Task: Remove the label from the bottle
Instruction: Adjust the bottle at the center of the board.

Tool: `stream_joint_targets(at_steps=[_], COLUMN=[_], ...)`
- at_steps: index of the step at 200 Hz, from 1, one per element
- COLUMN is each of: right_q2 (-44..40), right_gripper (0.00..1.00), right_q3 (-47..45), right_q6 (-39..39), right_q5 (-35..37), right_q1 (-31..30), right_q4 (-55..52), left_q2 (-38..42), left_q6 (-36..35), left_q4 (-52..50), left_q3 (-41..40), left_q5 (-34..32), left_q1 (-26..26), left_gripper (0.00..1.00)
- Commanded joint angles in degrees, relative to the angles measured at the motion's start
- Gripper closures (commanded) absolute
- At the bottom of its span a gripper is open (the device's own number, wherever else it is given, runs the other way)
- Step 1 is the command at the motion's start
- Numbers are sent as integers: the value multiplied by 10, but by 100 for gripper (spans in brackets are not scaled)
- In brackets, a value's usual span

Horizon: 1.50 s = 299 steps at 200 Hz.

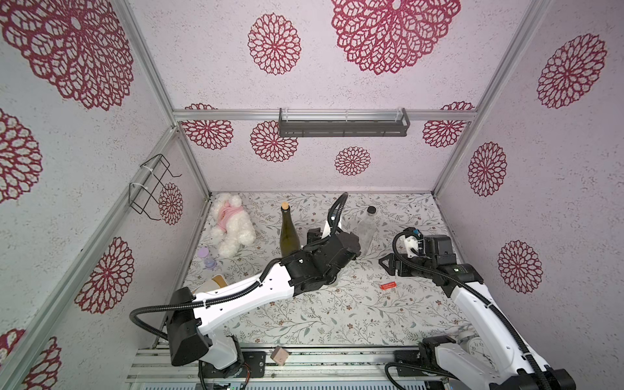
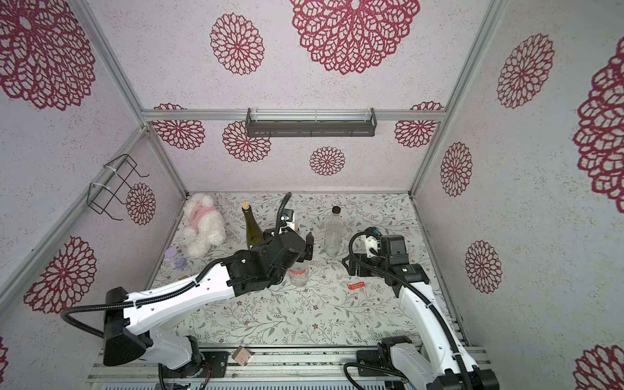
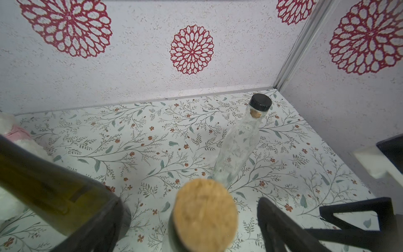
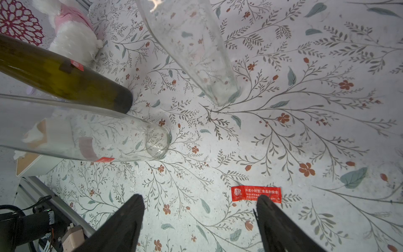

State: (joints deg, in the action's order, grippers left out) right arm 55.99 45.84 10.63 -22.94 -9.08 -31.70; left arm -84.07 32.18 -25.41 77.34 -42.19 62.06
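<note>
Left tool (image 3: 189, 201): fingers spread wide on either side of the cork (image 3: 205, 216) of the corked clear bottle (image 2: 299, 273), with gaps on both sides and nothing gripped. The bottle stands upright directly under this tool. A short red strip (image 4: 104, 159) shows low on its side. Just beside one finger stands the green wine bottle (image 3: 54, 185). Farther ahead, apart from both, is the black-capped clear bottle (image 3: 237, 148).

Right tool (image 4: 199, 197): fingers apart and empty, well above the bench (image 3: 152, 141). A loose red label (image 4: 256, 193) lies flat on the bench at the tip of one finger, well apart from the corked bottle.

Step in hand, as judged: one label is off, and the left tool is coming in to grip the bottle top. To do this well, bring the open fingers around the bottle top and close them. Avoid any sideways sweep, since the wine bottle is close enough to be knocked. If the red strip is another label, the bottle would need steadying again before peeling.

Surroundings: the bench carries a pale leaf-and-flower print, against which the red label reads clearly. Beyond the bottles lie a white plush toy (image 1: 233, 226) and pale walls (image 3: 130, 72) printed with crimson rosettes.
</note>
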Motion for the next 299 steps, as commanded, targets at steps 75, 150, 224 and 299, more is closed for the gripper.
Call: stream_joint_targets(at_steps=[75,150,224,299], right_q2=[-37,-51,-58,-58], right_gripper=[13,2,2,2], right_q3=[-19,-35,-57,-65], right_q6=[29,44,55,58], right_q5=[15,8,18,21], right_q1=[4,4,4,4], right_q4=[7,8,17,25], left_q2=[180,115,67,40], left_q6=[-202,-262,-275,-278], left_q4=[59,64,98,115], left_q3=[-101,-75,-72,-62], left_q5=[526,696,694,696], left_q1=[-151,-232,-252,-254], left_gripper=[3,3,13,33])
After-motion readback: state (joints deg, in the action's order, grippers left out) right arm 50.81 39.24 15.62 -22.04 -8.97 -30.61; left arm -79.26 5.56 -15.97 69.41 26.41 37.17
